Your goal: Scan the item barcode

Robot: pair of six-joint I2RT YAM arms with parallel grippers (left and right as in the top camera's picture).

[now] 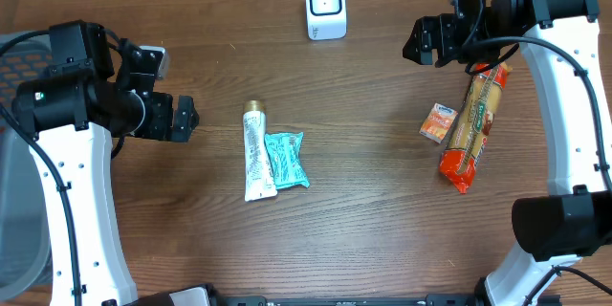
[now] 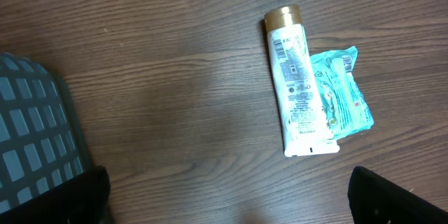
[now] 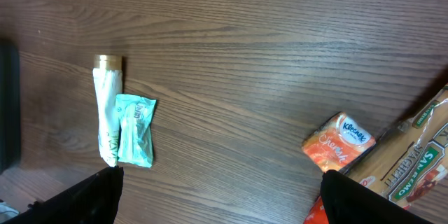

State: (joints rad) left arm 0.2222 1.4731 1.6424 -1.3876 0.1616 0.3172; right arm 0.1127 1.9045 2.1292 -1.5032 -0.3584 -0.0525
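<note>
One tube [image 1: 256, 148], between left gripper [image 2: 229, 182], right gripper [image 3: 222, 182], untouched

1. Bare brown wooden surface [image 1: 363, 153] lies open between the white gold-capped tube [image 1: 256, 158] and the small orange carton [image 1: 438, 122].
2. A teal crinkled packet [image 1: 287, 159] touches the tube's right flank.
3. A long orange pasta bag [image 1: 472, 126] crowds the carton's far side.

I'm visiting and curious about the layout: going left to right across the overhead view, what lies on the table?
Grey basket → white tube with gold cap → teal packet → white scanner → small orange pack → long pasta packet.
</note>
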